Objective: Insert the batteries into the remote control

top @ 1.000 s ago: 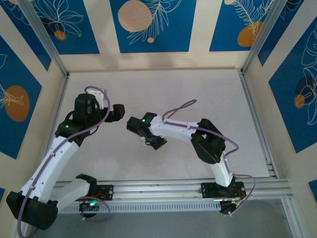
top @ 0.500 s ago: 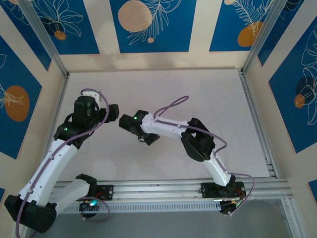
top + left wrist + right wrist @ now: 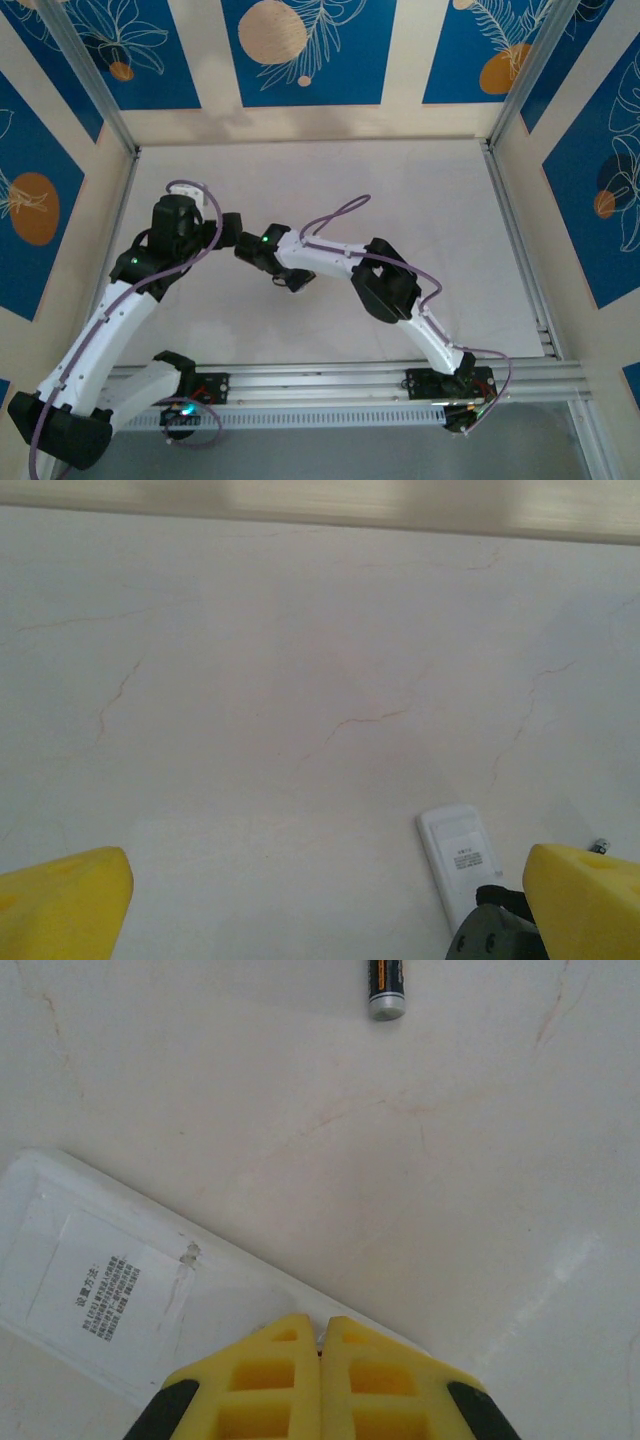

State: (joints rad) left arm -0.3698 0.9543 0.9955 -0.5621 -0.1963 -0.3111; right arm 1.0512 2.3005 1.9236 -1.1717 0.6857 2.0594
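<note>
Just below the right gripper (image 3: pixel 321 1328), the remote control (image 3: pixel 110 1280) lies flat on the pale table (image 3: pixel 470 1160), its plain white back turned up with a small printed label on it. The gripper's two yellow fingers (image 3: pixel 275 1380) are pressed together with only a thin seam between them, and they pinch nothing. Their tips overlap the long edge of the remote nearest them. Whether they touch the plastic or hover just over it, I cannot tell. Most of the handset stretches off to the left of the fingertips.

Ahead of those fingertips and a little to the right, well apart from the remote, one battery (image 3: pixel 386 985) lies on the table. It is a dark cylinder whose silver end points back toward the gripper, and the top edge of the view cuts off the rest of it.

Seen from the left wrist, the left gripper (image 3: pixel 327 875) is spread wide, with one yellow finger (image 3: pixel 60 905) at each lower corner and bare table between them. The remote control (image 3: pixel 455 855) sits just ahead, close to the right-hand finger, label up. Its near end is hidden behind a dark grey part (image 3: pixel 495 930).

From above, the left gripper (image 3: pixel 232 230) and the right gripper (image 3: pixel 292 279) are near each other, the left one high and the right one low over the table.
</note>
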